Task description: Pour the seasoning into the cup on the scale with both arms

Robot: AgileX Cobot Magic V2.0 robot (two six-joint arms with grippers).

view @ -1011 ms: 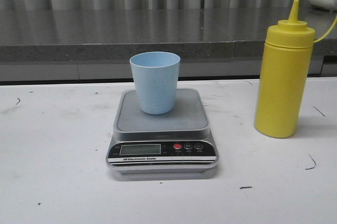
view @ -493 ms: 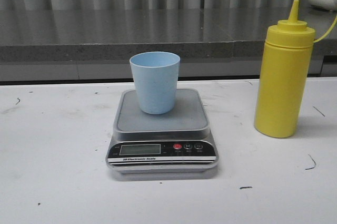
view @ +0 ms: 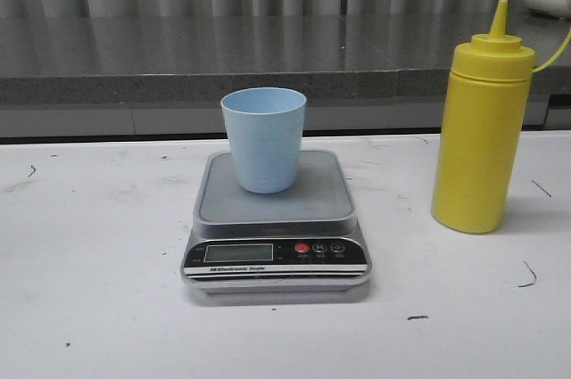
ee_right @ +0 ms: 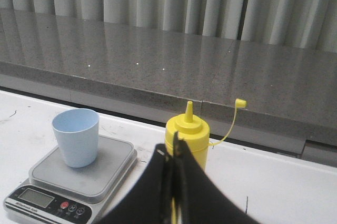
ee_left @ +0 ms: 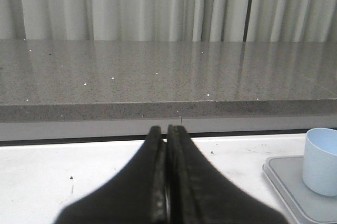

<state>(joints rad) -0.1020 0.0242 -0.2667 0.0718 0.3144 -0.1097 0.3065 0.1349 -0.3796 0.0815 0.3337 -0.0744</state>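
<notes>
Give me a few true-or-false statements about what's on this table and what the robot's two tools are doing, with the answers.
1. The pale blue plastic cup stands upright on the flat grey digital scale. True.
2. The tall yellow plastic squeeze bottle lies on its side. False: it stands upright on the white table, to the right of the scale.
3. The left tool is shut and holds nothing. True.
4. The right tool grips the bottle. False: it is shut and empty, with the bottle beyond it.
5. The bottle's small cap is off the nozzle, hanging on its tether. True.
</notes>
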